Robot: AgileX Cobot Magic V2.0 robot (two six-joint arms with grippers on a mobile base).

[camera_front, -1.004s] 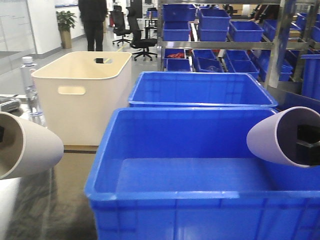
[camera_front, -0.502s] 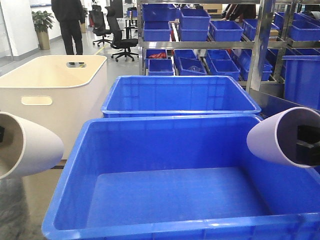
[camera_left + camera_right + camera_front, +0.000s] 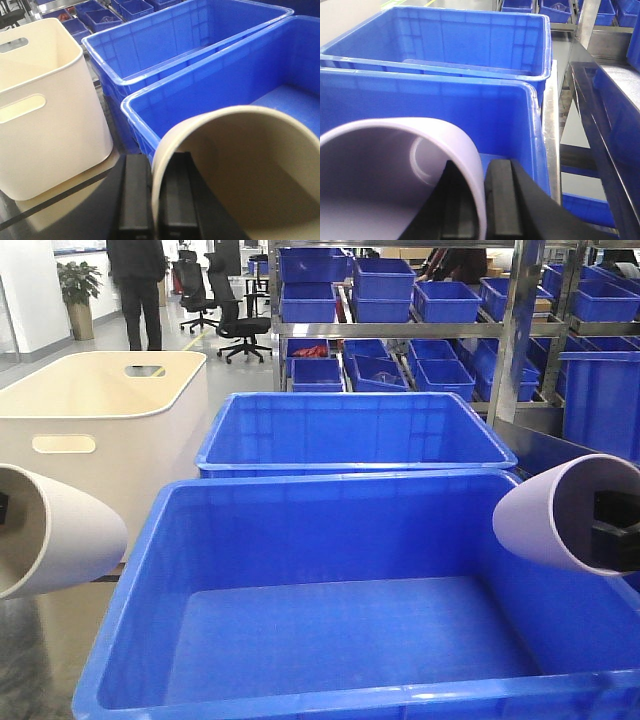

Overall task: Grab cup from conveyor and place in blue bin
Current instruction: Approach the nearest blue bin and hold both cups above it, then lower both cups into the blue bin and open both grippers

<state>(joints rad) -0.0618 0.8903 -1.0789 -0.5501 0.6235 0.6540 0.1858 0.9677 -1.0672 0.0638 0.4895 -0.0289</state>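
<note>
A beige cup (image 3: 240, 165) is pinched by its wall in the left gripper (image 3: 155, 200), and a lilac cup (image 3: 380, 175) likewise in the right gripper (image 3: 480, 200). Both are held near the side rims of the blue bin (image 3: 330, 530); if released here, either could be deflected outside by the rim

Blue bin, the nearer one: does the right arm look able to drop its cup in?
Probably yes. The right gripper pinches the lilac cup over the right side of the blue bin; it is open-topped, with nothing showing between them.
</note>
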